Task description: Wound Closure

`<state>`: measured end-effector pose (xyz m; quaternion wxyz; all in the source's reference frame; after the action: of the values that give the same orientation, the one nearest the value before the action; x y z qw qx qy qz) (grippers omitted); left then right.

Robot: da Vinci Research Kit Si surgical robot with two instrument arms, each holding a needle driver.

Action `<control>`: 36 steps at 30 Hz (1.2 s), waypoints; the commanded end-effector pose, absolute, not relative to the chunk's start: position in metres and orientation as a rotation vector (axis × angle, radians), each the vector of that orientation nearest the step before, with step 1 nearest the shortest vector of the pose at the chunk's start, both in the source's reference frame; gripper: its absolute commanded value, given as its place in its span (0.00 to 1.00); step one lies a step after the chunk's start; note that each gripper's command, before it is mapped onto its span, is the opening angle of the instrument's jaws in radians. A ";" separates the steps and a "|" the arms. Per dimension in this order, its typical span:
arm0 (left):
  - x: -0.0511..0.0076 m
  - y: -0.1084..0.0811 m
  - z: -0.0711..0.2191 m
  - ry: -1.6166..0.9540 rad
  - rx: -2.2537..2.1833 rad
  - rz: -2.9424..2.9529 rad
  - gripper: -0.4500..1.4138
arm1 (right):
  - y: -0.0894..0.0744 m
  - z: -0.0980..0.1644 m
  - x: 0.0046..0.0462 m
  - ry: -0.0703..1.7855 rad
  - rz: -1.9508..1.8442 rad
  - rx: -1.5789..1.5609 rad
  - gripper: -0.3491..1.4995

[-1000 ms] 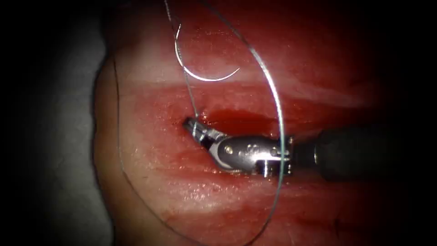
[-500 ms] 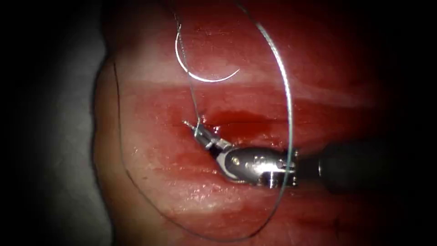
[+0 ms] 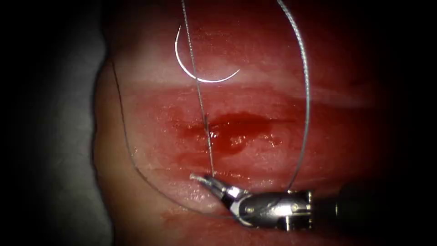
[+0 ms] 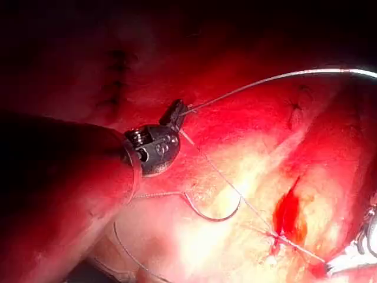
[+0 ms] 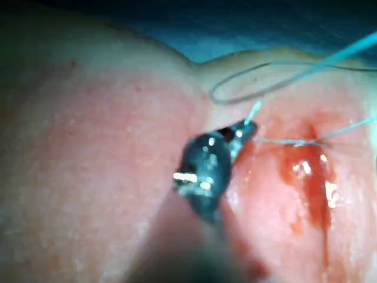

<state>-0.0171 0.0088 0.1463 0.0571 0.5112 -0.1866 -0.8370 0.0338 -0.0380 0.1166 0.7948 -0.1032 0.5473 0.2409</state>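
Thread (image 3: 200, 98) drawn taut across cut (image 3: 236, 123), right claw (image 3: 202, 178) clamped on it, now pulled below wound; left claw (image 4: 177, 112) gripping thread; needle (image 3: 200, 75) free above cut, outside tissue (image 3: 150, 136)

The right hand (image 3: 202, 178) comes in from the lower right of the frame, and its jaws pinch the thread (image 3: 200, 98). The thread runs straight up from there, over the red fluid (image 3: 232, 132) in the cut (image 3: 246, 120). The curved needle (image 3: 200, 68) lies loose on the tissue (image 3: 150, 136) in the upper middle, held by nothing.
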 end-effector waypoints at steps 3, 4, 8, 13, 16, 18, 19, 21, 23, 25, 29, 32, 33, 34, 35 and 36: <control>-0.0176 0.009 0.147 -0.570 1.543 -2.535 0.00 | -0.039 0.117 0.0342 1.178 0.514 -0.215 0.00; -0.0176 0.009 0.147 -0.572 1.540 -2.533 0.00 | -0.039 0.117 0.0342 1.179 0.512 -0.215 0.00; -0.0174 0.010 0.146 -0.573 1.538 -2.538 0.00 | -0.040 0.118 0.0343 1.170 0.497 -0.209 0.00; -0.0174 0.010 0.146 -0.586 1.533 -2.535 0.00 | -0.041 0.119 0.0342 1.154 0.480 -0.207 0.00; -0.0174 0.010 0.146 -0.589 1.528 -2.534 0.00 | -0.042 0.120 0.0341 1.144 0.467 -0.207 0.00; -0.0174 0.011 0.146 -0.592 1.524 -2.531 0.00 | -0.042 0.121 0.0340 1.142 0.459 -0.207 0.00; -0.0174 0.011 0.146 -0.592 1.524 -2.532 0.00 | -0.042 0.121 0.0340 1.140 0.457 -0.206 0.00; -0.0173 0.011 0.146 -0.591 1.523 -2.534 0.00 | -0.042 0.121 0.0340 1.139 0.448 -0.208 0.00; -0.0173 0.011 0.146 -0.592 1.523 -2.534 0.00 | -0.042 0.121 0.0341 1.141 0.446 -0.206 0.00; -0.0174 0.011 0.146 -0.594 1.519 -2.537 0.00 | -0.042 0.121 0.0341 1.141 0.447 -0.206 0.00; -0.0174 0.010 0.146 -0.590 1.530 -2.522 0.00 | -0.042 0.121 0.0342 1.152 0.439 -0.191 0.00; -0.0175 0.009 0.146 -0.580 1.568 -2.476 0.00 | -0.041 0.121 0.0342 1.171 0.432 -0.163 0.00; -0.0176 0.008 0.146 -0.571 1.594 -2.467 0.00 | -0.041 0.120 0.0342 1.174 0.430 -0.158 0.00; -0.0177 0.007 0.146 -0.563 1.619 -2.461 0.00 | -0.041 0.120 0.0341 1.177 0.441 -0.146 0.00; -0.0177 0.006 0.146 -0.553 1.646 -2.451 0.00 | -0.040 0.120 0.0341 1.178 0.447 -0.141 0.10; -0.0178 0.006 0.146 -0.544 1.682 -2.443 0.00 | -0.040 0.120 0.0341 1.178 0.453 -0.136 0.22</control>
<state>-0.0174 0.0053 0.1450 0.0574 0.5651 -0.1782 -0.8035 0.0337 -0.0392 0.1196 0.8051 -0.0624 0.5515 0.2091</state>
